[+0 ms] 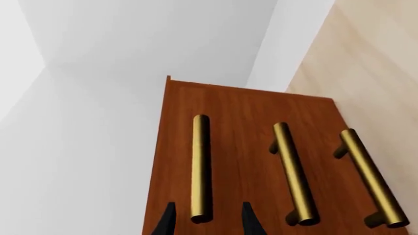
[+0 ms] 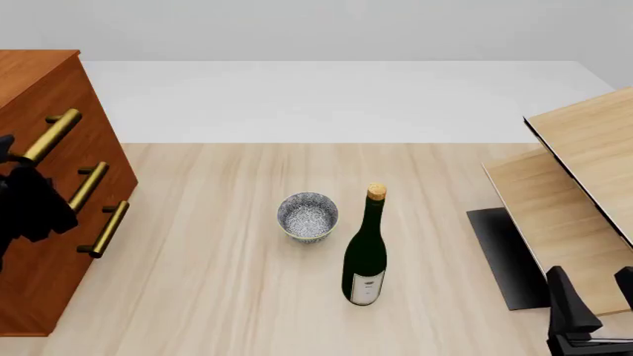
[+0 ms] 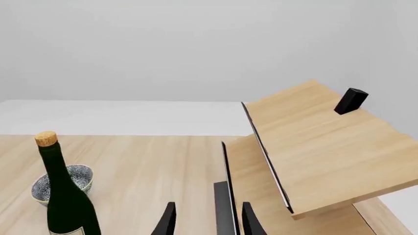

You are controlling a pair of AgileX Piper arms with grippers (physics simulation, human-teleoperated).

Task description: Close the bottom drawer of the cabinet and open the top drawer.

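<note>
The reddish-brown cabinet [image 2: 40, 78] stands at the table's left edge, and all three drawer fronts look flush. The top drawer [image 2: 87, 119] carries the uppermost brass handle [image 1: 200, 166]. My left gripper [image 1: 207, 223] is open, with its two dark fingertips on either side of that handle's end. In the front view the left gripper [image 2: 12, 152] is a dark mass against the cabinet front. The bottom drawer [image 2: 59, 278] has its handle [image 1: 369, 178] nearest the tabletop. My right gripper [image 2: 594, 297] is open and empty at the near right, far from the cabinet.
A green wine bottle [image 2: 366, 252] with a cork stands mid-table, with a small speckled bowl [image 2: 307, 216] just behind and left of it. Slanted pale wood boards [image 2: 583, 148] on a black base [image 2: 505, 256] fill the right side, close to my right gripper.
</note>
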